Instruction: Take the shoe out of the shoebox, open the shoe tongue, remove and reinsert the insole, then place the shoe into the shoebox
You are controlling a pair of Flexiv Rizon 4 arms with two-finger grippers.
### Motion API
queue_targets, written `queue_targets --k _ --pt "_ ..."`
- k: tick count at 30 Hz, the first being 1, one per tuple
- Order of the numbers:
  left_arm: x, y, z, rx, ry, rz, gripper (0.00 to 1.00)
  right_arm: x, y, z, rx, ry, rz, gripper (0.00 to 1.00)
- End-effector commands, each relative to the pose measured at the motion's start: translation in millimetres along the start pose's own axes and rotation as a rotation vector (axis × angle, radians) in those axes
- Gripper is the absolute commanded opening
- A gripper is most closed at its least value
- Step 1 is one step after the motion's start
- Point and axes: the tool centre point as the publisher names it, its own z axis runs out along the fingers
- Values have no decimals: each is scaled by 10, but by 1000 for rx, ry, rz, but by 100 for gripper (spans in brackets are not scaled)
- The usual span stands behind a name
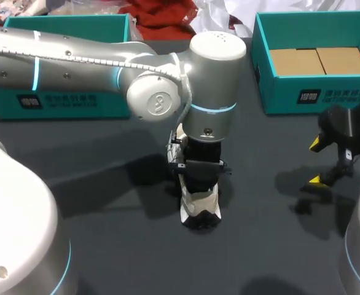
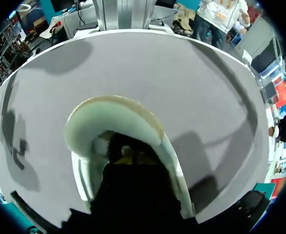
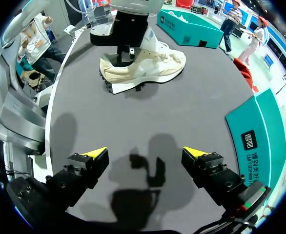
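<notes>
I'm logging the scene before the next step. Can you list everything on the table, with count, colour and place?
shoe: one, cream-white with a dark sole, mid-table, standing on its sole, outside both boxes.
left box: one, teal, far left of the table.
right box: one, teal, far right of the table.
brown cardboard: lining the inside of the right box.
table: one, dark grey.
left gripper: one, down in the shoe's opening.
right gripper: one, yellow-tipped, open and empty, above bare table to the shoe's right.
</notes>
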Motion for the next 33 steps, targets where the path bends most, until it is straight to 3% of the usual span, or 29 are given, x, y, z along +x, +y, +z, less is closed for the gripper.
queue_targets --k 1,6,9,18,22,26,33 --pt "80 40 7 -34 -90 -15 0 17 -8 0 0 -3 -1 100" --pt "64 -80 -272 -6 -167 4 0 17 -8 0 0 -3 -1 100" --pt "-17 -160 -316 43 -184 33 0 17 -8 0 0 -3 -1 100" --pt "-233 -168 34 57 -106 27 0 17 -8 0 0 -3 -1 100" --pt "-184 -85 159 38 -82 5 0 17 -8 0 0 -3 -1 100" --pt "-48 19 161 -28 -83 -56 0 17 -8 0 0 -3 -1 100" --pt "145 33 -157 -77 -139 -84 0 17 -8 0 0 -3 -1 100"
